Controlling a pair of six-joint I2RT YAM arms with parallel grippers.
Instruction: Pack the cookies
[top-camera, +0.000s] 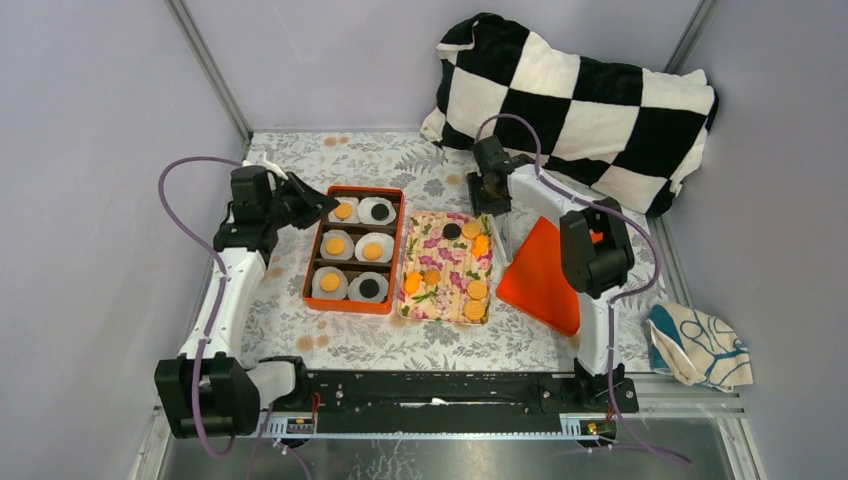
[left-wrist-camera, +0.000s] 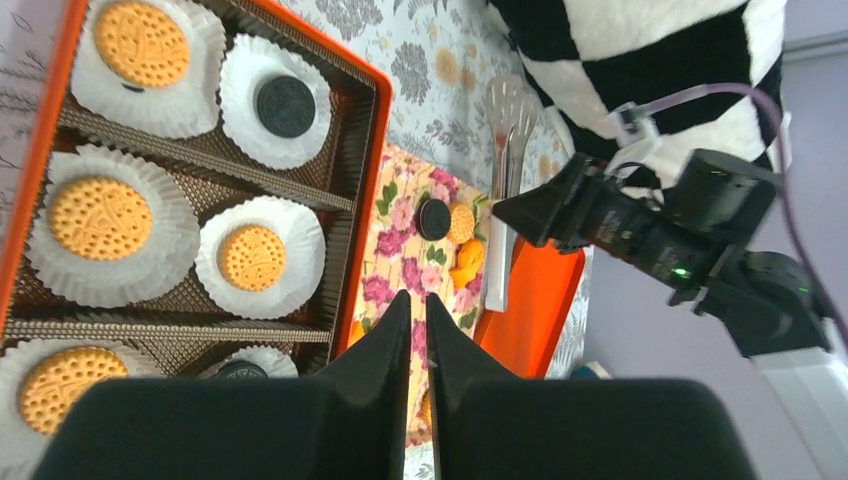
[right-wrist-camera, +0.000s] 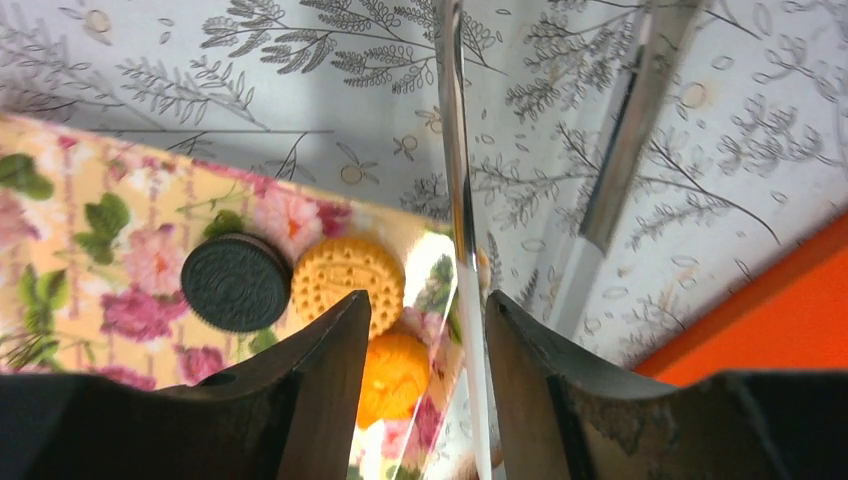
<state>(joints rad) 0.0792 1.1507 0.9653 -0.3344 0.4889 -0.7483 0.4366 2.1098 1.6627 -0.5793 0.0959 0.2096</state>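
By box (top-camera: 345, 303) far-left corner, left gripper (left-wrist-camera: 415, 296) hovering, fingers nearly touching, holding nothing. Six cookies (top-camera: 335, 245) sitting in cups (left-wrist-camera: 305, 262) inside box; more lying on tray (top-camera: 447, 268) beside it. Right gripper (right-wrist-camera: 425, 300) standing part-open at tray far corner, straddling one tongs (right-wrist-camera: 455, 150) arm, not pinching.

Bright, even light with soft shadows; tongs (right-wrist-camera: 452, 150) glint in the right wrist view.

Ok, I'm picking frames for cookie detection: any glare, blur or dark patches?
Top external: even light, cookies small but clear. Left wrist: cookies sharp, own fingers a featureless black mass. Right wrist: the metal tongs run blurred and mirror-bright, reflecting the floral tray.
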